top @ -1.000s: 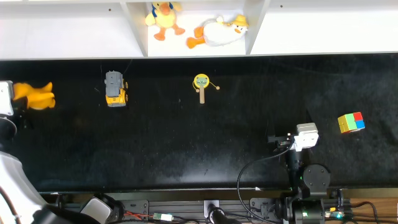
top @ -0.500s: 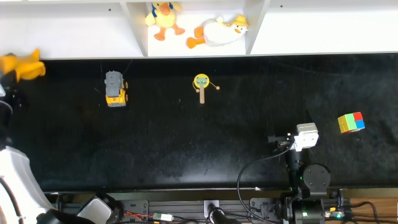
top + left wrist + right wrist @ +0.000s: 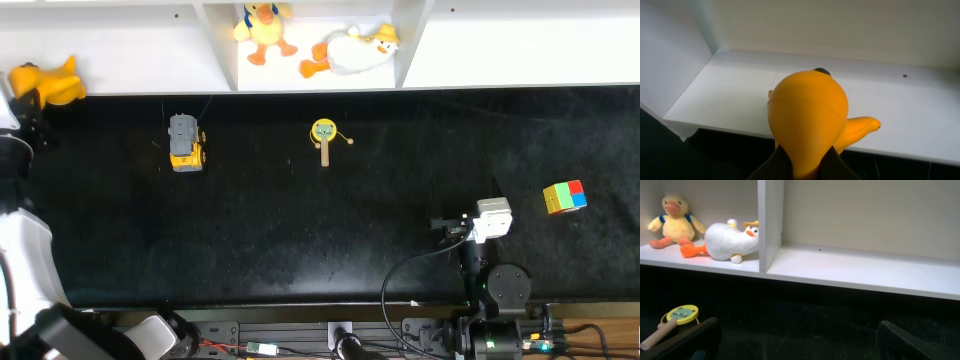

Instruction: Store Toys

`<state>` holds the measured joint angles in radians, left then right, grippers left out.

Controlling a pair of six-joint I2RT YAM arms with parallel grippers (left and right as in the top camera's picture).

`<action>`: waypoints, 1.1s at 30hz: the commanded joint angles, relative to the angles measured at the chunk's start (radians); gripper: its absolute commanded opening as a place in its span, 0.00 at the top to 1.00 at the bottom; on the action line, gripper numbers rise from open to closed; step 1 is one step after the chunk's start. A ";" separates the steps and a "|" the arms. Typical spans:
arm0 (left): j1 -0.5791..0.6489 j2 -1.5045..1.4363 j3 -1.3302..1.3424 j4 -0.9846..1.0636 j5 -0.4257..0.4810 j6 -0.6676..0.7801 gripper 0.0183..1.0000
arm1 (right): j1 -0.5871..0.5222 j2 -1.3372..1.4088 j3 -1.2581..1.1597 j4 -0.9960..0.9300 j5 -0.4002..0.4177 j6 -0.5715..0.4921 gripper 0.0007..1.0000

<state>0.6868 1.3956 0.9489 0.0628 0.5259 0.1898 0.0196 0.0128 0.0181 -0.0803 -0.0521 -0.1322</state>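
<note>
An orange plush toy [image 3: 45, 82] [image 3: 807, 120] is held up at the far left, in front of the white shelf's left compartment [image 3: 900, 115]. My left gripper [image 3: 806, 166] is shut on its underside. A yellow-and-grey truck [image 3: 185, 142], a green-faced rattle on a wooden stick [image 3: 323, 135] [image 3: 671, 321] and a coloured cube [image 3: 565, 197] lie on the black table. My right gripper [image 3: 455, 226] [image 3: 800, 347] is held well above the table near the front right, open, nothing between its fingers.
The shelf's middle compartment holds a yellow duck [image 3: 263, 25] [image 3: 674, 217] and a white duck plush [image 3: 350, 50] [image 3: 730, 242]. A white divider [image 3: 770, 225] separates it from the bare right compartment [image 3: 865, 270]. Cables run along the table's front edge.
My left gripper carried the orange toy from the table's far left up toward the shelf, then shifted slightly right. The right arm has not moved.
</note>
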 commanded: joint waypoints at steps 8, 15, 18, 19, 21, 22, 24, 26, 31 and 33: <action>-0.015 0.095 0.169 -0.055 -0.024 -0.092 0.89 | -0.001 -0.008 -0.013 0.005 0.001 -0.003 0.00; -0.045 0.127 0.221 -0.080 -0.062 -0.113 0.88 | -0.001 -0.008 -0.013 0.005 0.001 -0.003 0.00; -0.072 0.148 0.240 -0.079 -0.092 -0.114 0.87 | -0.001 -0.008 -0.013 0.005 0.001 -0.003 0.01; -0.080 0.157 0.247 -0.079 -0.102 -0.117 0.87 | -0.001 -0.008 -0.013 0.005 0.001 -0.003 0.01; -0.100 0.173 0.261 -0.079 -0.130 -0.117 0.87 | -0.001 -0.008 -0.013 0.005 0.001 -0.003 0.00; -0.109 0.178 0.267 -0.079 -0.152 -0.117 0.86 | -0.001 -0.008 -0.013 0.005 0.001 -0.003 0.00; -0.127 0.183 0.277 -0.081 -0.198 -0.117 0.85 | -0.001 -0.008 -0.013 0.005 0.001 -0.003 0.00; -0.137 0.184 0.283 -0.090 -0.234 -0.121 0.85 | -0.001 -0.008 -0.013 0.005 0.001 -0.003 0.00; -0.138 0.185 0.283 -0.107 -0.274 -0.121 0.84 | -0.001 -0.008 -0.013 0.005 0.001 -0.003 0.00; -0.138 0.187 0.283 -0.117 -0.285 -0.121 0.84 | -0.001 -0.008 -0.013 0.005 0.001 -0.003 0.00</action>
<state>0.5495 1.5780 1.1988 -0.0490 0.2878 0.0799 0.0193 0.0128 0.0181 -0.0799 -0.0521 -0.1318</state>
